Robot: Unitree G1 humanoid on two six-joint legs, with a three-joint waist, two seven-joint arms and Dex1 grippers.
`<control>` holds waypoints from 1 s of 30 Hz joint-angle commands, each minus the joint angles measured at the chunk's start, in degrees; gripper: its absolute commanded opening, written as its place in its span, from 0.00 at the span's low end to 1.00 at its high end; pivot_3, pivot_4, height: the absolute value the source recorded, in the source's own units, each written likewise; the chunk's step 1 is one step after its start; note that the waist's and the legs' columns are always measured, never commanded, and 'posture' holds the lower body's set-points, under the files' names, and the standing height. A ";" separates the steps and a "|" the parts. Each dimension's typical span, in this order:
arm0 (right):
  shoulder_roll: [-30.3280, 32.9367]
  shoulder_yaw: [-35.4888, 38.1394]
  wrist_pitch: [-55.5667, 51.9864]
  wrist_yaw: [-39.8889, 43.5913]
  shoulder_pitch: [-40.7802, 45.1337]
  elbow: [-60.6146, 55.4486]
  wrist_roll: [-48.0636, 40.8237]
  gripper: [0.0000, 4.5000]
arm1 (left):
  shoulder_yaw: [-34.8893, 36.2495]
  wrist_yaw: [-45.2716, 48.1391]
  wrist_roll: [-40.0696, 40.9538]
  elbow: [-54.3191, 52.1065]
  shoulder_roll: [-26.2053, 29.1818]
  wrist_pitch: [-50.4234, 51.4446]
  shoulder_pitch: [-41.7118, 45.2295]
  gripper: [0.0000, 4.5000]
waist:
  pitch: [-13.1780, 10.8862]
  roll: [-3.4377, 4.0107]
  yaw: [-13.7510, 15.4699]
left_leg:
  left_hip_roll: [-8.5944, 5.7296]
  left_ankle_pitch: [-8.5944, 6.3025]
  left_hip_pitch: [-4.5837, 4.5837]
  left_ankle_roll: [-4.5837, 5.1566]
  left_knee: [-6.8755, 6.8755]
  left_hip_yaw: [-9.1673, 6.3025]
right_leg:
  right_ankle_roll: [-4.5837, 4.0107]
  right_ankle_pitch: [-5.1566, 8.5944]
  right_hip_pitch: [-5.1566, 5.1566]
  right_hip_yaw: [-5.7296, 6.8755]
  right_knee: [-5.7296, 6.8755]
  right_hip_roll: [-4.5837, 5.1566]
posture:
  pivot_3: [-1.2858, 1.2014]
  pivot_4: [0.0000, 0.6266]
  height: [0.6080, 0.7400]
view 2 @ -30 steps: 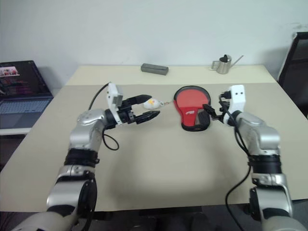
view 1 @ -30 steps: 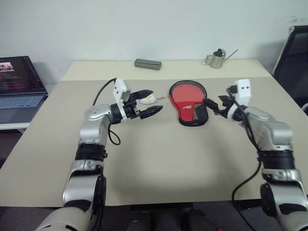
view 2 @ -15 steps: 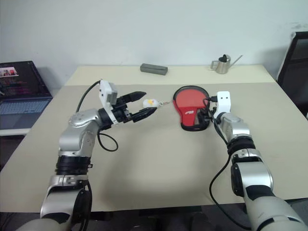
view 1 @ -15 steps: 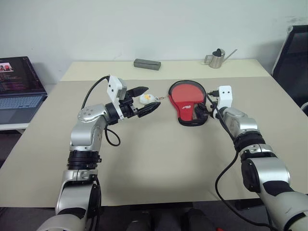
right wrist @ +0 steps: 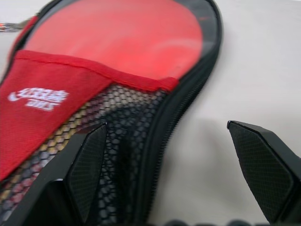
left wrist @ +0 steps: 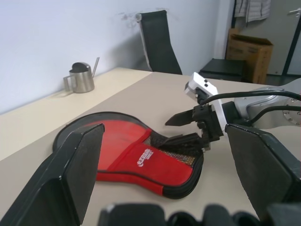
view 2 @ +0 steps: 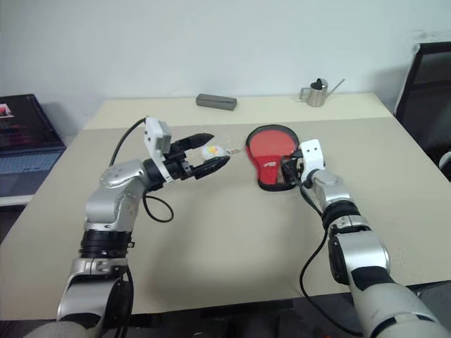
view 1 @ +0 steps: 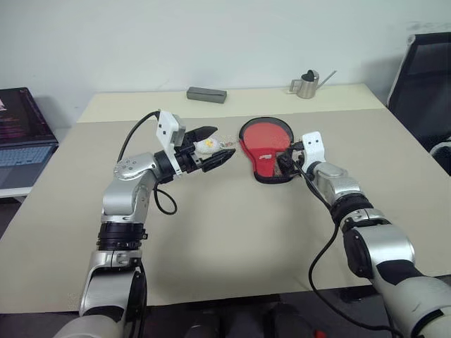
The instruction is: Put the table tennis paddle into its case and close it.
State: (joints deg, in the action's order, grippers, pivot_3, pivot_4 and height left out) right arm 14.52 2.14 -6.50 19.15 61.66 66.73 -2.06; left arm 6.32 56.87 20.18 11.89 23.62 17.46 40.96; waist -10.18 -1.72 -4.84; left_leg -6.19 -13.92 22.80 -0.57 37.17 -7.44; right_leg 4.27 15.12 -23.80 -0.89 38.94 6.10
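On beige table point(view 1: 232, 232), right tool point(view 1: 287, 160) moved in to case point(view 1: 264, 148), both tools released.

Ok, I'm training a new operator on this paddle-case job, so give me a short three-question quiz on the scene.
1. True or false: the right gripper is shut on the case.
2. What stands at the far edge of the table? A) a metal watering can B) a glass bottle C) a bowl
3. Name the small white-yellow thing beside the left gripper.
Key: 1 false, its fingers stand open at the case's mesh end. 2 A. 3 the zipper charm.
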 commanded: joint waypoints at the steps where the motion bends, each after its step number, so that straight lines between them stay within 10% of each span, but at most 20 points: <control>1: -1.70 -0.32 0.61 0.68 1.11 1.13 0.83 0.99 | -0.08 -0.25 1.08 -1.89 1.01 -0.23 0.31 1.00 | 0.01 0.01 -0.23 | 0.00 0.00 -0.01 0.00 0.00 0.00 | 0.00 0.00 0.00 0.00 0.01 0.00 | 0.52 0.24 1.00; 13: -3.22 1.84 -2.66 0.51 1.59 4.47 0.58 0.99 | -0.29 0.19 1.32 -1.13 1.82 -0.72 0.32 1.00 | 0.03 0.03 -0.37 | 0.12 0.01 -0.11 -0.02 -0.02 0.03 | -0.08 -0.05 0.03 -0.06 0.03 -0.14 | 0.52 0.24 1.00; 26: -4.95 2.27 -4.88 1.55 1.22 4.73 1.28 0.06 | -0.02 0.43 1.42 -0.90 3.13 -1.22 -0.20 1.00 | 0.05 0.03 -0.35 | 0.15 0.02 -0.31 -0.04 -0.04 0.03 | -0.13 -0.08 0.20 -0.07 0.03 -0.19 | 0.52 0.24 1.00; 30: -5.19 2.67 -4.98 0.84 1.50 4.66 1.05 0.01 | 0.09 0.30 1.49 -1.18 3.32 -1.19 -0.59 1.00 | 0.06 0.03 -0.35 | 0.21 0.02 -0.33 -0.04 -0.06 0.03 | -0.15 -0.09 0.20 -0.07 0.03 -0.24 | 0.52 0.24 1.00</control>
State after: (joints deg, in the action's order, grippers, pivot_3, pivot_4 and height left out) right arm 10.51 5.02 -9.89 19.83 63.52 70.08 -1.28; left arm 5.40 57.01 20.31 11.91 26.02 17.10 40.27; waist -10.12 -1.70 -5.19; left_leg -5.97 -13.89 22.46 -0.62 37.10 -7.41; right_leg 4.11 15.02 -23.60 -0.96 38.97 5.85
